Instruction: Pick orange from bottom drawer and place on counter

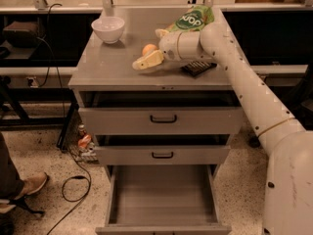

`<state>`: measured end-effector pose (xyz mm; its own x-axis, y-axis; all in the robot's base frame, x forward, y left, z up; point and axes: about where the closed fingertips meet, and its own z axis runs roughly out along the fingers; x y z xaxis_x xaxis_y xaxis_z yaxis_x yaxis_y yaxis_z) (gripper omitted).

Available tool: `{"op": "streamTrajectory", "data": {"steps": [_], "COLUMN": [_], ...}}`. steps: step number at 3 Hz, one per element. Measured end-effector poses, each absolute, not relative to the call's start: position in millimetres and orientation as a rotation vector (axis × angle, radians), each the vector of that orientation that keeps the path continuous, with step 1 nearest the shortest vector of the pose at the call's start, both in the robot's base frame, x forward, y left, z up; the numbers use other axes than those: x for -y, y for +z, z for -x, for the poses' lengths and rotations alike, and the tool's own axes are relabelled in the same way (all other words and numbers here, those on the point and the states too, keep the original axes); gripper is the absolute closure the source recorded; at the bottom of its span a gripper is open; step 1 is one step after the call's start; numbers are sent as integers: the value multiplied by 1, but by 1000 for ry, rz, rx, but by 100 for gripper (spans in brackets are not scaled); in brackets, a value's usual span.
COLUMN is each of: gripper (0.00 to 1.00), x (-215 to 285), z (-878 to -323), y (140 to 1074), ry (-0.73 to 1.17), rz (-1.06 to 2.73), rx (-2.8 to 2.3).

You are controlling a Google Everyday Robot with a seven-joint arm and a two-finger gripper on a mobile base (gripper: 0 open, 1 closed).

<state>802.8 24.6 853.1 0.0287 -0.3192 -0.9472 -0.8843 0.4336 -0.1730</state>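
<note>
The orange [149,48] rests on the grey counter [110,65], near its middle front. My gripper [147,50] is over the counter with its cream fingers [145,61] spread on either side of the orange, open and not squeezing it. The arm reaches in from the right. The bottom drawer [161,195] is pulled fully out below, and its flat grey inside holds nothing I can see. The two upper drawers with black handles stand slightly ajar.
A white bowl [108,28] stands at the counter's back left. A green chip bag [191,18] lies at the back right and a dark flat object [198,67] by the arm. A shoe [27,185], a cable and a can [84,142] are on the floor at left.
</note>
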Motion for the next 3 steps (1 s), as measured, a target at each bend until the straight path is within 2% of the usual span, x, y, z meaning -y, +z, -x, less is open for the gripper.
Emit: {"op": "streamTrajectory", "data": {"steps": [1, 2, 3], "gripper": [0, 0, 0], "x": [-9, 28, 87], "z": [-801, -794, -772], "y": [870, 893, 919], "ry": [617, 598, 566], "rz": [1050, 955, 797], "rx": [-1512, -1487, -1465]}}
